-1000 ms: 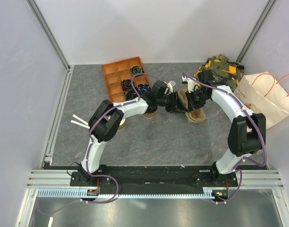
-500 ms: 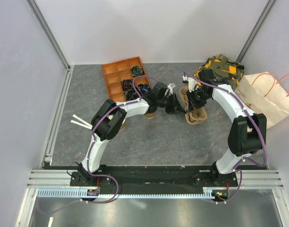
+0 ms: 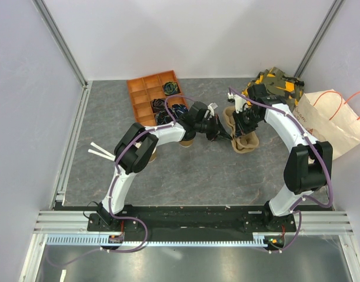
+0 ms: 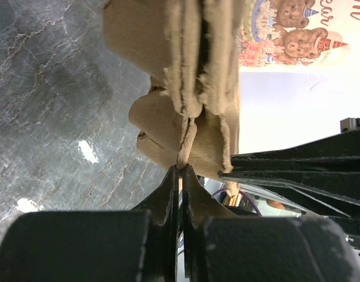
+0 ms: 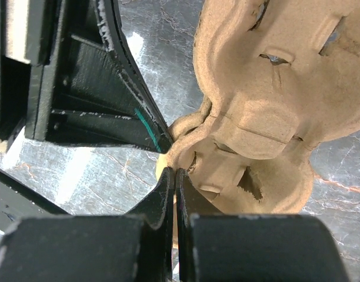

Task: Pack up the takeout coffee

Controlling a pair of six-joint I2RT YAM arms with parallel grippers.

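- Grey, marbled and faintly glossy, the counter point(image 3: 192, 182) lies on the near side of the cup carrier point(image 3: 246, 143).
- Left of the carrier, one tan cup shape point(image 3: 150, 156) sits well apart from it and a second tan shape point(image 3: 186, 141) lies closer, both half hidden under the left arm. Neither shows a black lid, so I cannot tell which is the coffee.
- A lidded paper cup should be light, with thin walls that dent if squeezed and a slick plastic lid that could pop off. It is best taken around the wall just below the lid, gently, and kept upright.
- The carrier is moulded brown pulp: rough, fibrous and stiff but easy to tear, with rounded pockets, slit flaps and ragged edges.
- The left jaws are pressed together on a thin edge of the carrier. The right jaws are also pressed tight and seem to nip its rim close by.
- Beyond the carrier and to its left stands an orange compartment tray point(image 3: 146, 97). Just behind the carrier is a camouflage cloth bundle point(image 3: 274, 82), and to its right a pale paper bag point(image 3: 336, 126) with orange handles.
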